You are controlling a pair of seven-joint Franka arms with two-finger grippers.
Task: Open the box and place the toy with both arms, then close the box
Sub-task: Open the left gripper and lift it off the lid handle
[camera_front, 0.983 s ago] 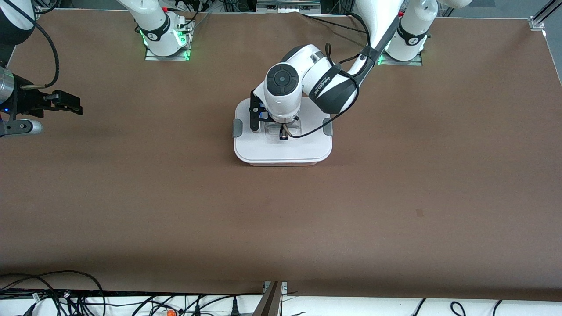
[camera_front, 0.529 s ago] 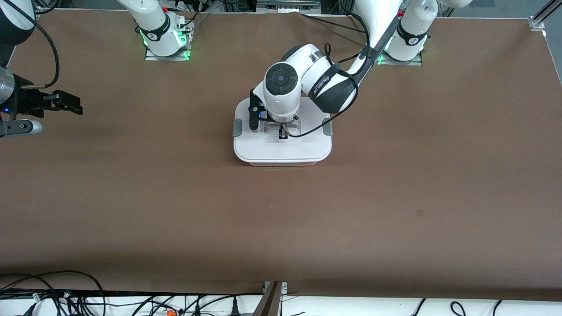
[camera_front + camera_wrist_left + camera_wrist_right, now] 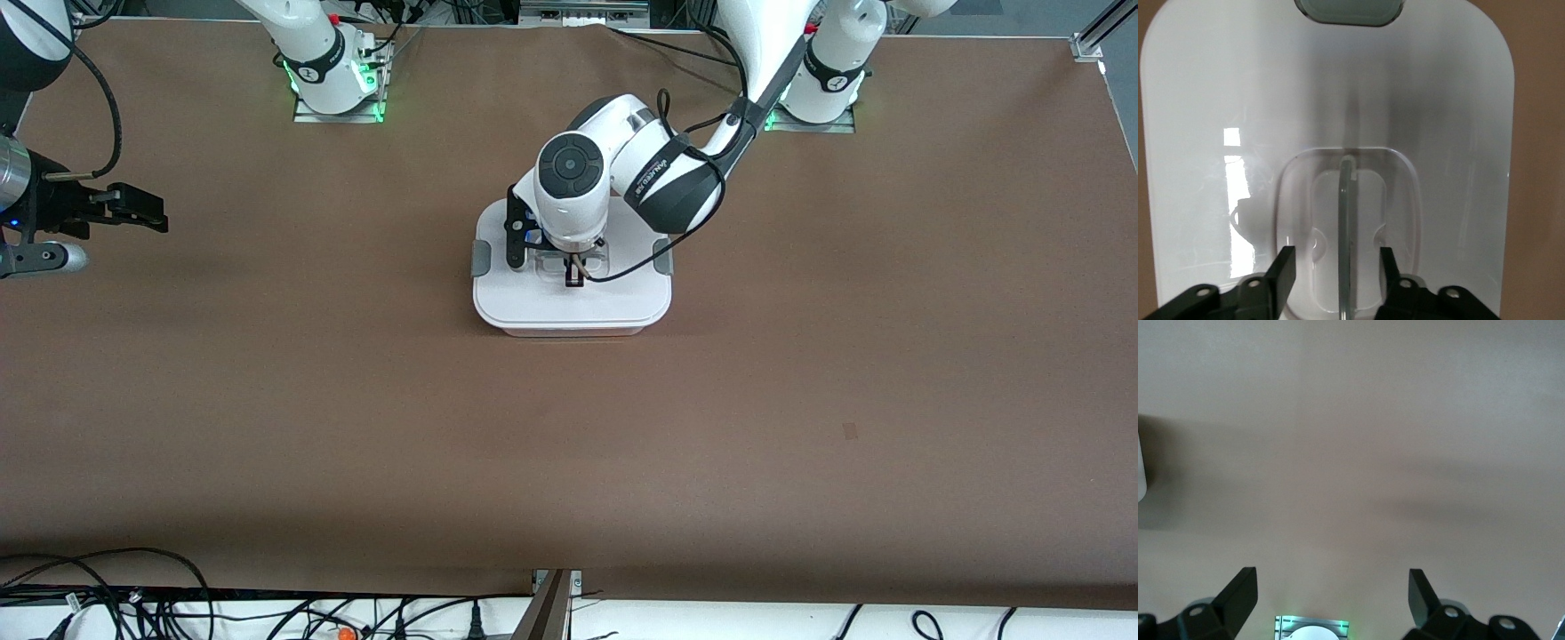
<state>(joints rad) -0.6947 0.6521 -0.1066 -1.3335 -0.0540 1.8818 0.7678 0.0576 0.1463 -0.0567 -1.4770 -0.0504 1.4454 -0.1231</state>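
The box [image 3: 569, 307] stands in the middle of the table with its white lid on and a grey clip at each end [image 3: 480, 259]. My left gripper [image 3: 573, 277] is down on the lid's recessed centre. In the left wrist view its open fingers [image 3: 1286, 263] stand one on each side of the clear handle [image 3: 1347, 200] without touching it, and a grey clip [image 3: 1348, 10] shows at the lid's edge. My right gripper [image 3: 147, 212] waits open and empty over bare table at the right arm's end; its wrist view [image 3: 1331, 577] shows mostly table. The toy is out of view.
Brown table mat [image 3: 569, 444] all round the box. Both arm bases with green lights [image 3: 338, 89] stand along the table's edge farthest from the front camera. Cables [image 3: 133, 596] lie off the table's nearest edge.
My left hand has shifted very slightly over the lid, fingers still at the handle. The box and the right arm have not moved.
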